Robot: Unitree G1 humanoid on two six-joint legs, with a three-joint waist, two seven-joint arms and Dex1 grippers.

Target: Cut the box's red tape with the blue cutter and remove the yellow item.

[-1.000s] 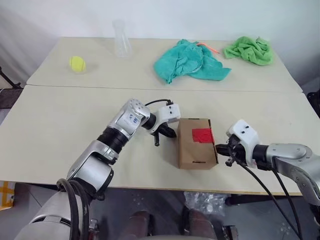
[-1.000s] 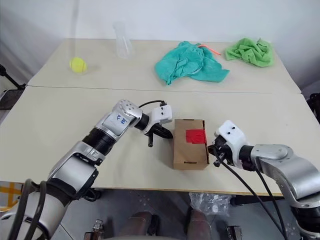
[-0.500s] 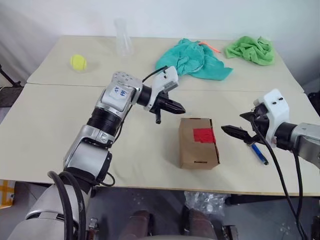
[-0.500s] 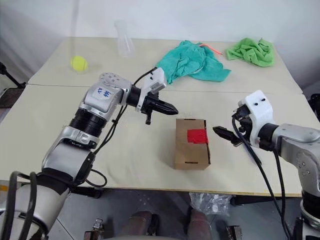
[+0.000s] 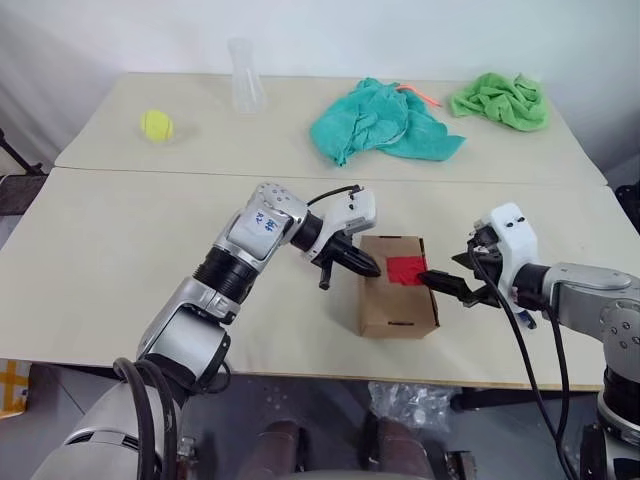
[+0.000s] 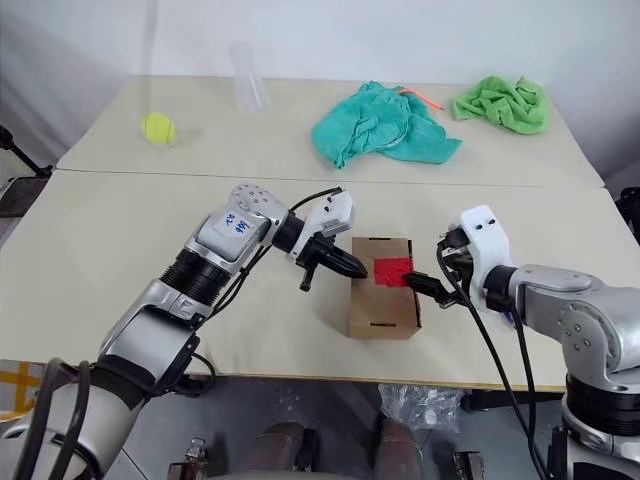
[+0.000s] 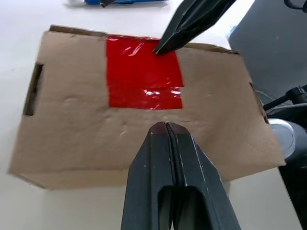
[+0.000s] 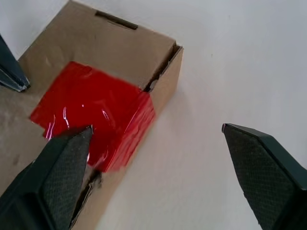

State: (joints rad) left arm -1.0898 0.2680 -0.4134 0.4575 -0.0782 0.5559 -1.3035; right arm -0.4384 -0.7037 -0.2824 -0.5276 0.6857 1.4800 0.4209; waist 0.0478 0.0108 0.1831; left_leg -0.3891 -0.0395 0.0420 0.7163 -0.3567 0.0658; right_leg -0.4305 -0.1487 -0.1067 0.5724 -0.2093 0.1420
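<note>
Beige table bears box; red tape intact.

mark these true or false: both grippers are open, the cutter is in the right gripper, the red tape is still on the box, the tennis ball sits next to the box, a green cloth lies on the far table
1. Both grippers are open: false. The left gripper is shut; the right gripper is open.
2. The blue cutter is in the right gripper: false. It lies on the table, beyond the box.
3. The red tape is on the box: true.
4. The tennis ball sits next to the box: false. It lies far off at the far left.
5. A green cloth lies on the far table: true.
</note>
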